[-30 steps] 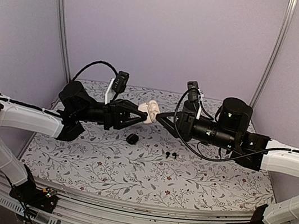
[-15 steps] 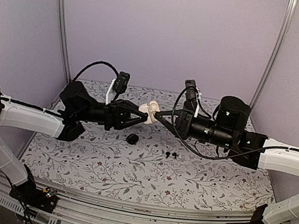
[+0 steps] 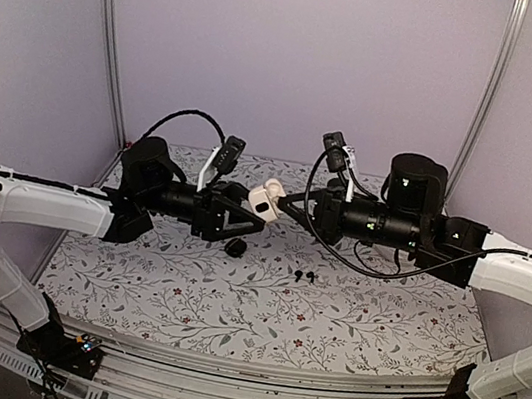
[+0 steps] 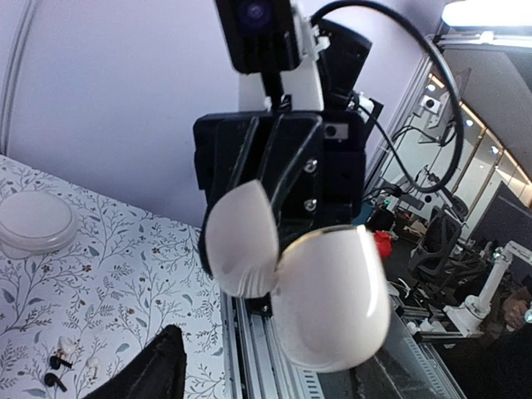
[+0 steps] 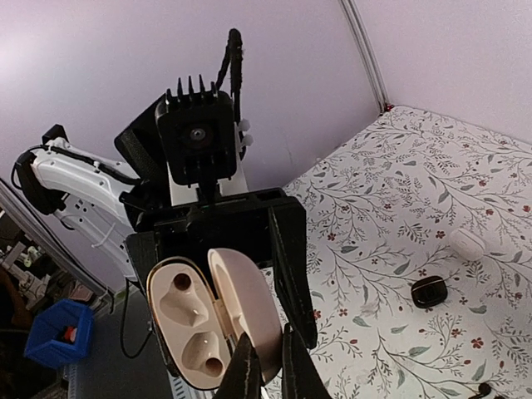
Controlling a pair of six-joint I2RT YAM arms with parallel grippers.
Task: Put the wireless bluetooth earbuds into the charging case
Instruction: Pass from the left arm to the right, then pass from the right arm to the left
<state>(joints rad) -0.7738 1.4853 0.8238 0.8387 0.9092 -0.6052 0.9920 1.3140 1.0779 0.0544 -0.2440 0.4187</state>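
Observation:
The white charging case [image 3: 264, 197] hangs in mid-air between the two arms, lid open and both wells [image 5: 187, 332] empty. My right gripper [image 3: 283, 202] is shut on the edge of the lid [image 5: 248, 309]. My left gripper [image 3: 249, 213] stands open around the case's body [image 4: 332, 299], its fingers spread and apart from it; one finger [image 4: 154, 372] shows low in the left wrist view. Two black earbuds [image 3: 304, 277] lie on the table below, with small white earbuds [image 4: 63, 342] near them.
A round black case [image 3: 235, 246] sits on the floral table under the left gripper. A flat white round case [image 4: 33, 220] lies further off. A pale pebble-like object [image 5: 467, 243] rests beside the black case [image 5: 430, 291].
The right gripper closed on the case's lid. The left gripper then let go of the case and opened. The right gripper rose a little, and the left one went down a little.

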